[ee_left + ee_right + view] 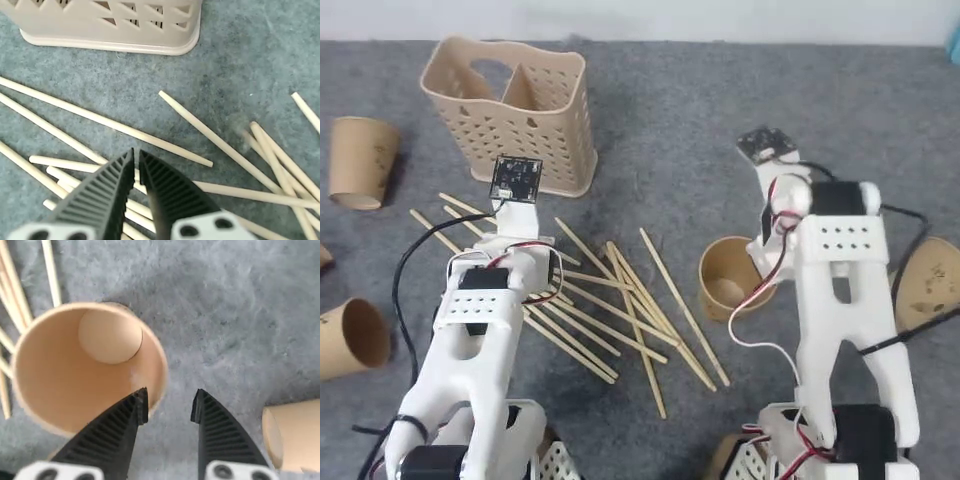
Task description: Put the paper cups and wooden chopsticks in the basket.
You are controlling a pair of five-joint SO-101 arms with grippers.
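Ribbed black fingers [105, 195] of my left pincer [136, 159] sit almost together, gripping nothing, above a loose scatter of pale, slender wooden chopsticks [115, 125] on fuzzy grey felt [240, 60]. Just beyond them stands the beige perforated plastic basket [110, 30]. My right pincer [170, 402] is spread apart, one tip over the inner edge of an upright round tan paper cup [75, 375], the other over felt. From the high view, the basket [510, 120] shows two compartments, and more tan cups lie on their sides: three at the left [360, 160] [350, 335] and one at the right [930, 280].
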